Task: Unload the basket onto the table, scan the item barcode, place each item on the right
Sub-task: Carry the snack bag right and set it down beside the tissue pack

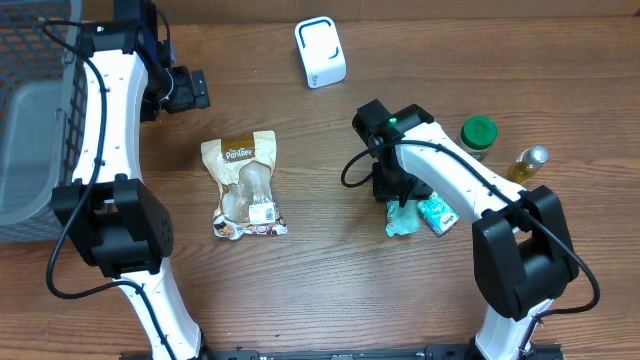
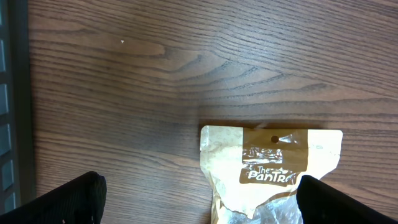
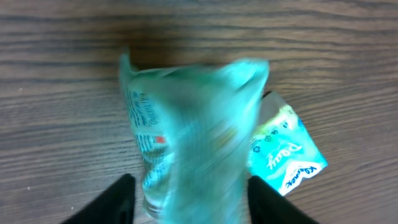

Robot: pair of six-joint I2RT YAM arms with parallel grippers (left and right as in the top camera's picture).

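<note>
Nearest, well short of the scanner (image 1: 320, 50) and off to its right: teal pouch (image 1: 403, 218) low on the surface (image 1: 320, 290), a tissue pack (image 1: 438, 213) touching its right edge. Right pincer (image 3: 189, 180) sits directly over the pouch, fingers (image 3: 118, 199) spread either side of it. The pouch is smeared in the wrist view while the wood grain is sharp, so I judge it released, not clamped. Print on the pouch is too blurred to pick out a barcode. Next out, left of the pouch and nearer than the scanner: snack bag (image 1: 245, 185) flat, white label at its near end, nothing touching it. Further out, right of the scanner: bottle (image 1: 528, 165), then green-lid jar (image 1: 478, 135). Left pincer (image 1: 196, 90) hangs wide open and empty, left of the scanner, just beyond the snack bag's top edge. Basket (image 1: 30, 120) far left. Progress, as a judgement: nothing is at the scanner. Whether the pouch has had its pass cannot be told from here. If not, it needs a fresh grip, a carry and a code-side turn. The snack bag looks unstarted.
</note>
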